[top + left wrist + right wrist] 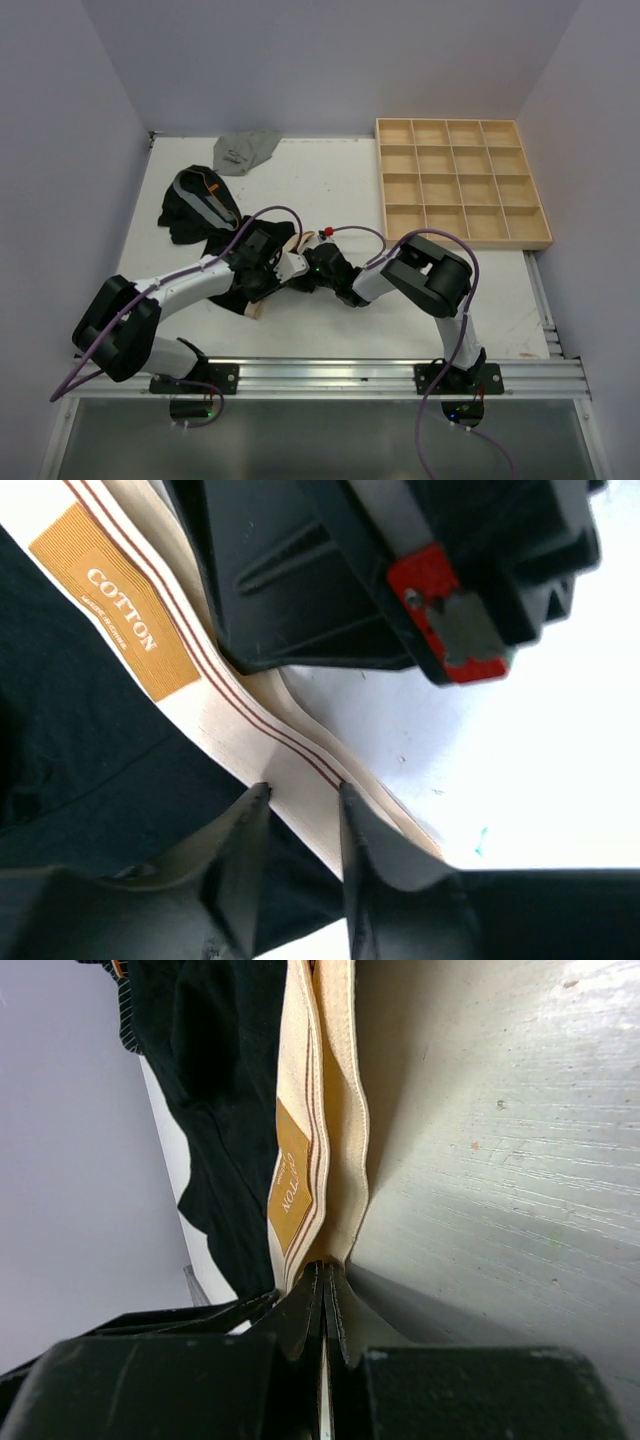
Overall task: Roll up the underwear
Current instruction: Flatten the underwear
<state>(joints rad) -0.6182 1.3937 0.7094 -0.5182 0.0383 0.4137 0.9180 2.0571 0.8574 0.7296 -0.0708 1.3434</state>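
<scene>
Right gripper is fully closed on the tan waistband of black underwear. Left gripper, partly open, straddles this waistband.

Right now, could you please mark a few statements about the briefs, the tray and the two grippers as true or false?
1. The right gripper is shut on the tan waistband of the black briefs. True.
2. The wooden grid tray holds a rolled pair. False: its compartments are bare.
3. The grey briefs lie by the table's far edge, well away from both grippers. True.
4. The left gripper's fingers are pressed together. False: they stand apart, astride the waistband.
</scene>
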